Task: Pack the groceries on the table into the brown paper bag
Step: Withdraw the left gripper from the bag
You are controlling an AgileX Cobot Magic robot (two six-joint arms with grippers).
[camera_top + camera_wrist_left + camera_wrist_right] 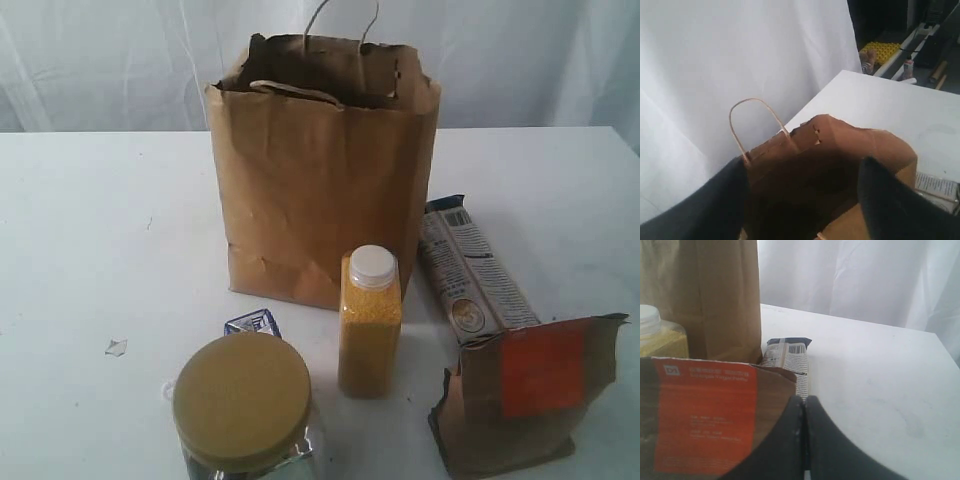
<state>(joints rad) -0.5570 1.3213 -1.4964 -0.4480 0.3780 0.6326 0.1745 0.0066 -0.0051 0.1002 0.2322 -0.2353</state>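
The brown paper bag (320, 200) is standing upright toward the twelve o'clock side of the table (90, 250). Its kraft walls are showing creases, its rim is ragged and torn, and a thin twisted handle (340, 15) is arching above the mouth. In the left wrist view the left gripper (802, 165) is hovering over that open mouth. Its two dark, rounded fingers (890, 200) are standing well apart, and only the shadowed inside of the bag is showing between them.

At the bag's six o'clock, the white-capped bottle of yellow grains (370, 325) is standing just beside the bag's front wall, square-shouldered and clear. At seven o'clock the glass jar (243, 400) is showing its broad, matte tan lid, with the small blue-white carton (252, 323) peeking out just behind it. At four o'clock the long blue-white packet (470, 280) is lying flat and glossy. The brown pouch (530, 395) is standing at five o'clock, crumpled at the top and bearing an orange label.

The right gripper (804, 402) is sitting just in front of the pouch, its smooth black fingers pressed together on nothing.
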